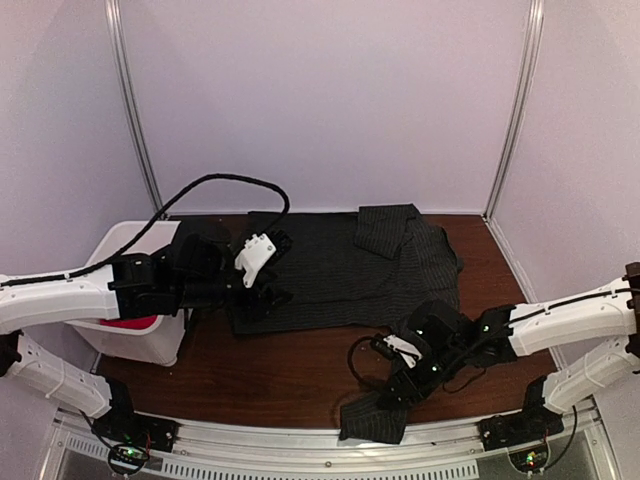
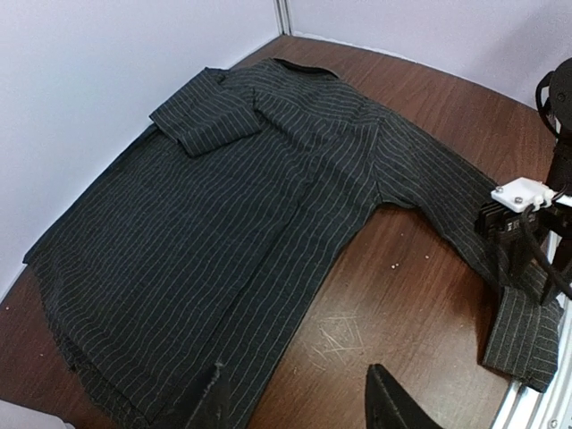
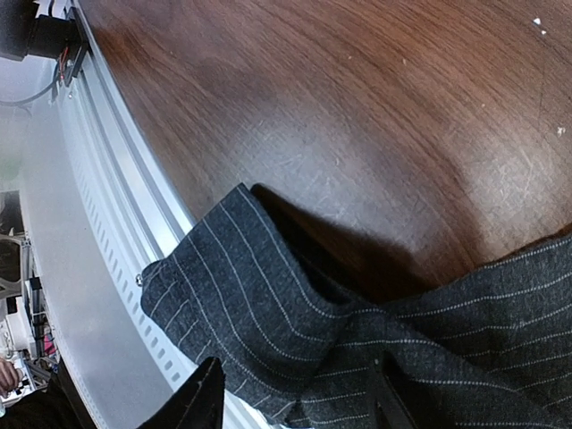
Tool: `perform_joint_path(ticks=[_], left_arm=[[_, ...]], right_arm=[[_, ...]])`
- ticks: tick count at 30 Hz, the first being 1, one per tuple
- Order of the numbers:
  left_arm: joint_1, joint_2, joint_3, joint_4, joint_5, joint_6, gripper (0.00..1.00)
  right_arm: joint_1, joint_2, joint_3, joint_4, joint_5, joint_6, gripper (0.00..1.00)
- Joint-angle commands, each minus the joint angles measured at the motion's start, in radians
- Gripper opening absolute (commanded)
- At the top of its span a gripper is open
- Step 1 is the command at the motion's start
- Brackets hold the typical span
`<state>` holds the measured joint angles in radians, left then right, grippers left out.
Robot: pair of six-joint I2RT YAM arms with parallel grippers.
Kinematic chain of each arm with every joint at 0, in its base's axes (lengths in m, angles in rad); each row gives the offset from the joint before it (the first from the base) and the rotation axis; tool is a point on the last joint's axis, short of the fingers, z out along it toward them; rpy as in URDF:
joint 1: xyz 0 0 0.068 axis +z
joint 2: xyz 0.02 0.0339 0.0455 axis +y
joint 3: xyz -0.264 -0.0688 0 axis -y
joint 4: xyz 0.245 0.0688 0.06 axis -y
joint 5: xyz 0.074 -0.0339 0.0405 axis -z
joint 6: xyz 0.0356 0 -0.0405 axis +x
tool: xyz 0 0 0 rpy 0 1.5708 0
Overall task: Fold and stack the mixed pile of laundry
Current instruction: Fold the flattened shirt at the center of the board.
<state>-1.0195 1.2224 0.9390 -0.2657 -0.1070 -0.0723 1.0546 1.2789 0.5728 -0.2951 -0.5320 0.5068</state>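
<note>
Striped shirt (image 1: pixel 340 265) lies flat mid-table, red T-shirt (image 1: pixel 130 322) in the bin (image 1: pixel 120 240) at nine o'clock; your right gripper (image 3: pixel 295 398), jaws apart, straddles the sleeve (image 1: pixel 375 418) at five o'clock, left gripper (image 2: pixel 295 398) likewise apart over the hem, so next pinch that sleeve and fold it inward.

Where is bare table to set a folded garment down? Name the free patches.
Free: bare table between the pinstriped shirt hem and the front rail; also the right back corner beside the shirt. Crowded: left, with the white bin and left gripper; near right, right gripper over the sleeve.
</note>
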Motion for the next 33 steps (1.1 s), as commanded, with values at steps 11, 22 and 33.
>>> perform_joint_path(ticks=[11, 22, 33], left_arm=[[0.110, 0.008, -0.060, 0.042, 0.049, -0.100, 0.54], [0.184, 0.150, -0.056, -0.049, -0.024, -0.195, 0.55], [0.274, 0.230, -0.086, -0.065, -0.016, -0.339, 0.54]], right_arm=[[0.007, 0.046, 0.102, 0.083, 0.005, 0.025, 0.04], [-0.026, -0.285, 0.359, -0.111, 0.380, -0.123, 0.00], [-0.108, -0.287, 0.634, -0.123, 0.699, -0.401, 0.00]])
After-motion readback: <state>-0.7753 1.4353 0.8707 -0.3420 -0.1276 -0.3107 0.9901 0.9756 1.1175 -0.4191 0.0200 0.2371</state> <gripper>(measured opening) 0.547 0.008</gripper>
